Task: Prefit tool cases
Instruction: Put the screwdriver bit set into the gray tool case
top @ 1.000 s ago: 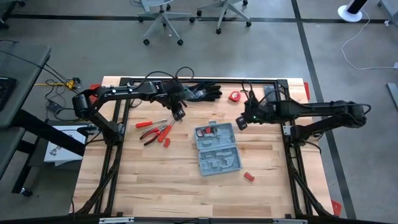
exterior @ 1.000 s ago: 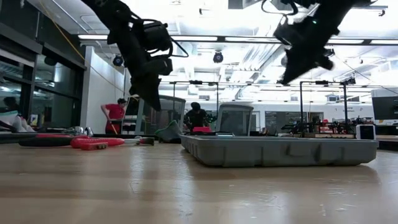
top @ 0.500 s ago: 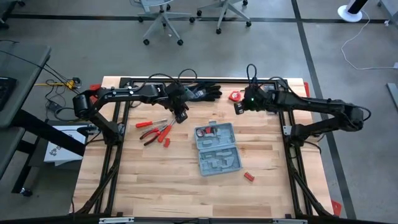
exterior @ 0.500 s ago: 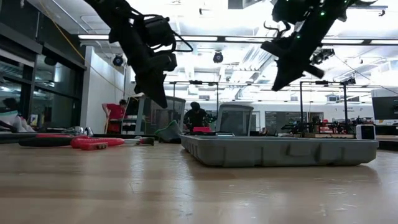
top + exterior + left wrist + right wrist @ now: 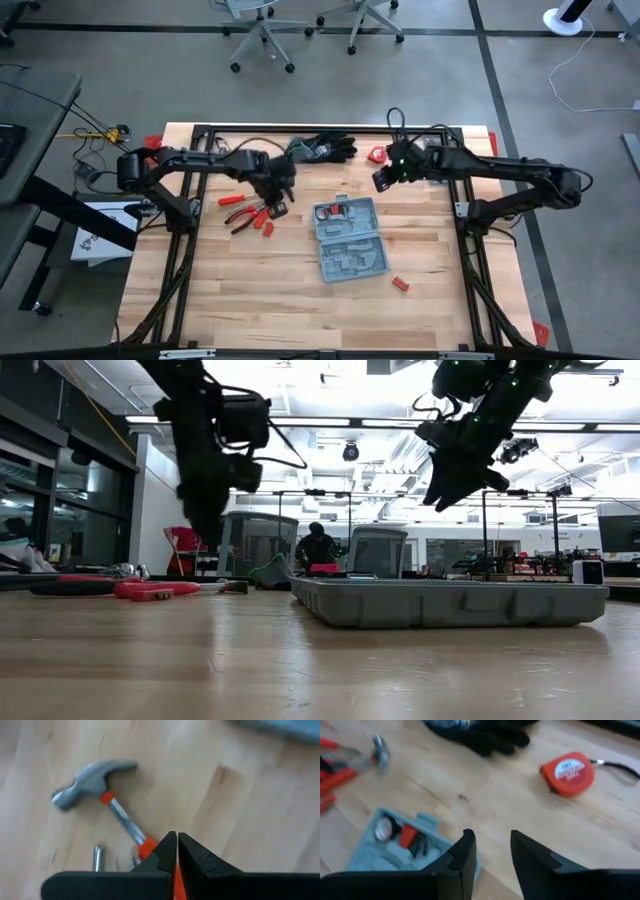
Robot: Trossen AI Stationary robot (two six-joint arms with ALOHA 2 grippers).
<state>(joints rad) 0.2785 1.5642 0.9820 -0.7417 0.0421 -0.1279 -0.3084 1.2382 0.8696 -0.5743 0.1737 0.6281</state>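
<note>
Case (image 5: pixel 349 239) lies open on surface. Left gripper (image 5: pixel 277 199) beside it above hammer (image 5: pixel 95 780), jaws pressed together: spread before descending. Right gripper (image 5: pixel 381 180) hovers behind case, jaws spread.

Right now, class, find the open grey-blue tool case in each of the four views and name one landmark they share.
High view: tool case at table centre.
Low view: long grey tray, centre-right.
Left wrist view: only a blurred grey-blue edge, probably the case.
Right wrist view: one end, beside the right gripper.
Shared landmark: the hammer.
</note>
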